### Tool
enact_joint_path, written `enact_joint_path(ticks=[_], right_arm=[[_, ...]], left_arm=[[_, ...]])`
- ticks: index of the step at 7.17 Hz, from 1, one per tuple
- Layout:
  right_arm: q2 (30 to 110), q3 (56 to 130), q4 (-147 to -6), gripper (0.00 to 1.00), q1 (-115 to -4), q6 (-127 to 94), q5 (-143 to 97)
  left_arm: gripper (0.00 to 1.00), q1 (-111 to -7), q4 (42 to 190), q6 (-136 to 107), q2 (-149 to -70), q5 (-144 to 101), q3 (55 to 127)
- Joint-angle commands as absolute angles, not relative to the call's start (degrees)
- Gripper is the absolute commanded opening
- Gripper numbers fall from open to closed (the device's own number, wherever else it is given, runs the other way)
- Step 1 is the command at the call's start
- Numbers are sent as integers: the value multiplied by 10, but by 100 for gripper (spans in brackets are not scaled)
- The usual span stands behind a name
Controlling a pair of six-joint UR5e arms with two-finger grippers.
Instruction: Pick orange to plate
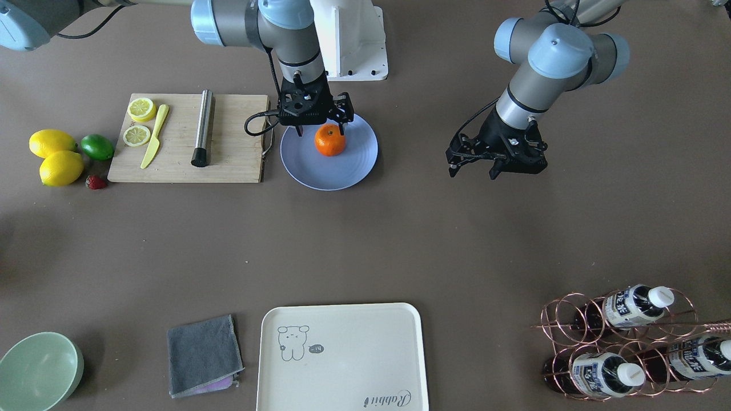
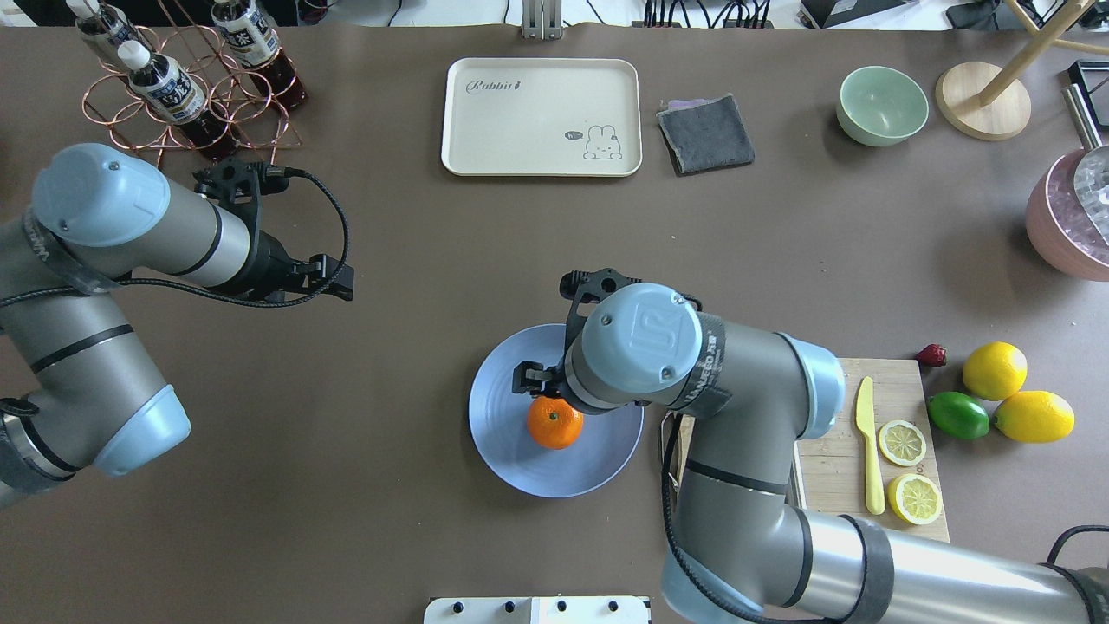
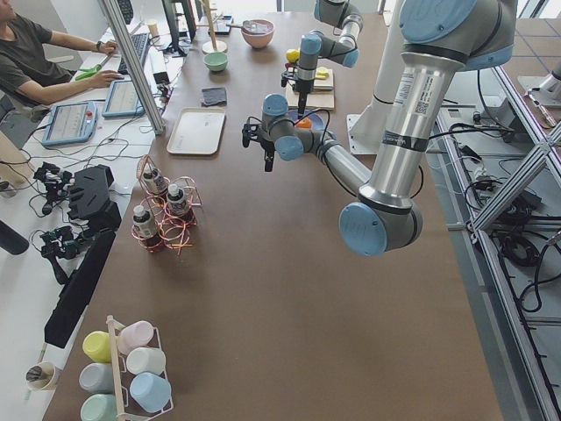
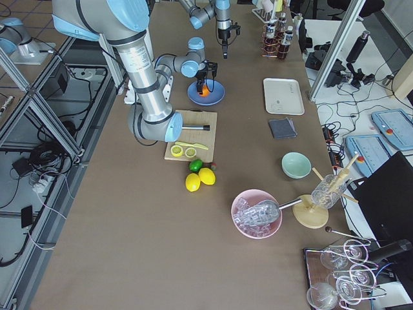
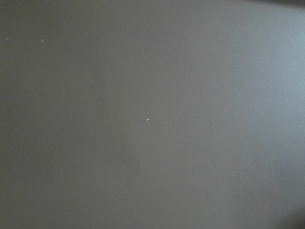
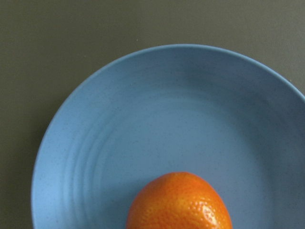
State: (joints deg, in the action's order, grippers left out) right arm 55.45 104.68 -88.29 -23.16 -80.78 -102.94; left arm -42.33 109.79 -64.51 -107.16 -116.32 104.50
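Since the orange (image 1: 330, 142) already sits on the plate (image 1: 320, 171), near the robot-side edge of the desk approx. mid-length, the step in hand looks like release/retreat. Right end effector (image 1: 320, 131) hangs over the fruit, fingers spread, prob. not touching it; the angle's poor. Next: lift straight up w/o nudging the orange. Left end effector (image 1: 473, 170) hovers over bare desk, spread, holding nothing.
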Motion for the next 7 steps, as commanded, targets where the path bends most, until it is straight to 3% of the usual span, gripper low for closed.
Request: enact_joint_path(ticks=[1,4,7], right_arm=[[621,1110,-899,100,-350,-719,-1128],[787,1173,-899,100,-529,-489,-1259],[961,1167,-899,100,-702,-146,-1319]], left_arm=[[97,-498,1044,-528,-1042,-1205,1069],[97,-650,1044,-297,-928,-1299,1076],[97,-763,1045,-152,-819,-1339,1070]])
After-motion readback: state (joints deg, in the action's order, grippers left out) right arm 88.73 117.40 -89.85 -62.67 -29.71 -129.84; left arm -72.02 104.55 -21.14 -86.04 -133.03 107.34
